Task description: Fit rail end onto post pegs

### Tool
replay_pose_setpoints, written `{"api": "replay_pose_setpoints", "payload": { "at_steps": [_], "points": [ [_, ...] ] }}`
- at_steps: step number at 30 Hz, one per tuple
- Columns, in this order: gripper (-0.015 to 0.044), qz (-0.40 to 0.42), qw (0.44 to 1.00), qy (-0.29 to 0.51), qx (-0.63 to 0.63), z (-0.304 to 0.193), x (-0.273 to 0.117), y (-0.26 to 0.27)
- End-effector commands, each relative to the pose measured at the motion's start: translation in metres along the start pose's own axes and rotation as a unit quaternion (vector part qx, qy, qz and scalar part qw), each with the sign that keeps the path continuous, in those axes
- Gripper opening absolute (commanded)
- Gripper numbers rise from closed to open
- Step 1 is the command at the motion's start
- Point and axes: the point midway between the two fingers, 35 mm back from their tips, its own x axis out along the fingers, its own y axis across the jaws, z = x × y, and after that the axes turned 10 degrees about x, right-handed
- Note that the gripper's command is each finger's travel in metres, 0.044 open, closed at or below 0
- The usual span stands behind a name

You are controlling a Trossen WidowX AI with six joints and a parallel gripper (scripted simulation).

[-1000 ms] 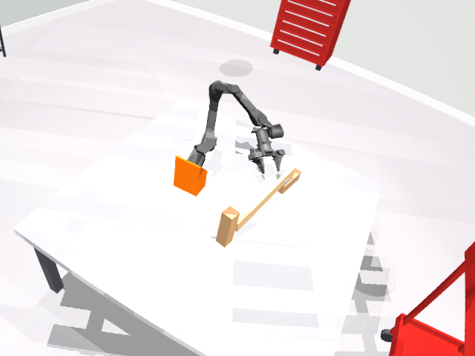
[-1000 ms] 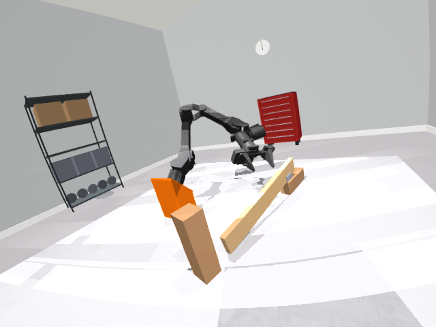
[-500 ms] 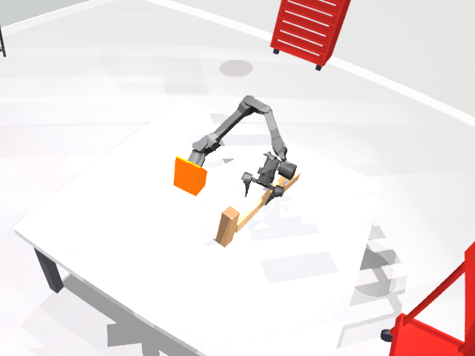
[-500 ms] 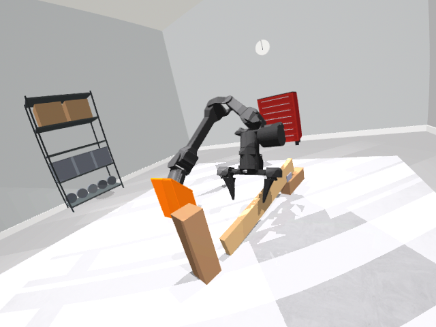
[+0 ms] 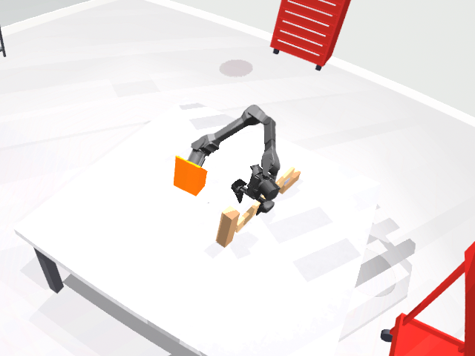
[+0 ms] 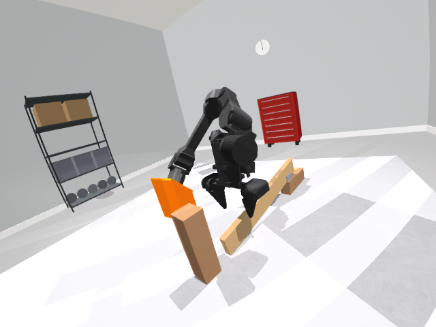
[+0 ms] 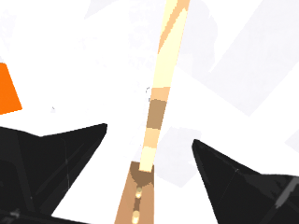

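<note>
The long wooden rail (image 5: 247,217) (image 6: 260,209) (image 7: 163,70) slopes down from the grey bracket (image 5: 286,181) (image 6: 289,176) on the low footboard block (image 6: 293,182) to the table. Its near end is low in front of the upright post (image 5: 227,228) (image 6: 199,242) (image 7: 124,205), apart from the pegs. Two pegs (image 7: 138,192) (image 7: 135,217) show bare on the post in the wrist view. My gripper (image 5: 249,207) (image 6: 238,212) (image 7: 149,135) is open and empty above the near part of the rail. In the wrist view the rail runs between the fingers, with space on both sides.
An orange panel (image 5: 188,176) (image 6: 172,198) (image 7: 8,91) stands at the arm's base, left of the rail. The white table (image 5: 115,230) carries everything. A red cabinet (image 5: 309,28) (image 6: 281,119), a shelf rack (image 6: 68,151) and a red cart (image 5: 425,337) stand away from the table.
</note>
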Motion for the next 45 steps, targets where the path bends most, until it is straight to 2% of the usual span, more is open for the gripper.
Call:
{"api": "replay_pose_setpoints", "payload": {
  "at_steps": [1, 44, 45],
  "points": [
    [0.044, -0.002, 1.0, -0.003, -0.004, 0.002, 0.003, -0.003],
    [0.044, -0.001, 1.0, -0.005, -0.005, 0.003, 0.069, -0.002],
    [0.0414, -0.001, 1.0, -0.005, -0.005, 0.003, 0.069, -0.002]
  ]
}}
